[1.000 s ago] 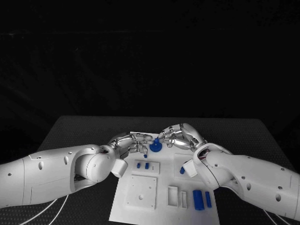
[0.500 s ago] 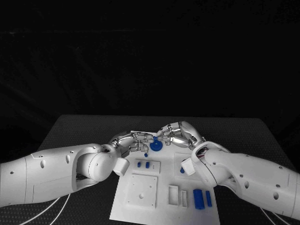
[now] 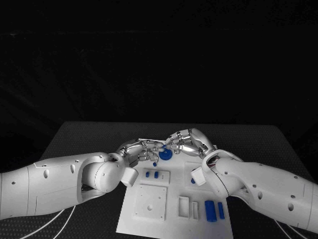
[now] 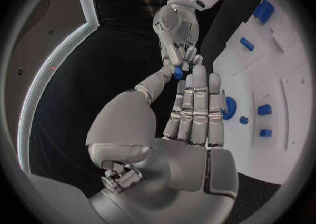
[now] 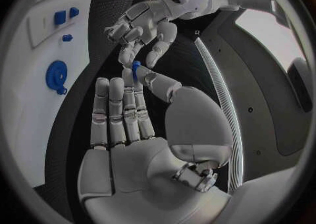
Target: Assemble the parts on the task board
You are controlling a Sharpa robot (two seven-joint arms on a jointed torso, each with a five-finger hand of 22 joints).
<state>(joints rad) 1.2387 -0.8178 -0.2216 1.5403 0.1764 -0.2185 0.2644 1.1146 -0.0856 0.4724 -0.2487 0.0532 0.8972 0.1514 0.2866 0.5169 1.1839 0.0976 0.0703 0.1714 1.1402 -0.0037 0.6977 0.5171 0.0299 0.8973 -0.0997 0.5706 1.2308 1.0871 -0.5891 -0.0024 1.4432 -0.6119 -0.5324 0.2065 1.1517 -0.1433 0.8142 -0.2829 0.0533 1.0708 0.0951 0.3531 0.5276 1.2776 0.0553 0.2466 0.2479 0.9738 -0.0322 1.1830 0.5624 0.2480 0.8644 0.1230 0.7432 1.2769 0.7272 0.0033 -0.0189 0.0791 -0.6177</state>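
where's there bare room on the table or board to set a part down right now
Bare black table lies on both sides of the task board and beyond its far edge. On the board, the near-left square plate has bare room. It is crowded at the far end, where the left hand and right hand meet over the blue round part, pinching a small blue part.

Robotics lab or test bench, not a home or shop. Evidence: a black table (image 3: 87, 137) against an all-dark backdrop, a white task board (image 3: 174, 211) with machined recesses and small blue parts (image 3: 210, 211) laid out in rows. Thin pale cables (image 3: 64, 223) trail over the tabletop near the front edge.
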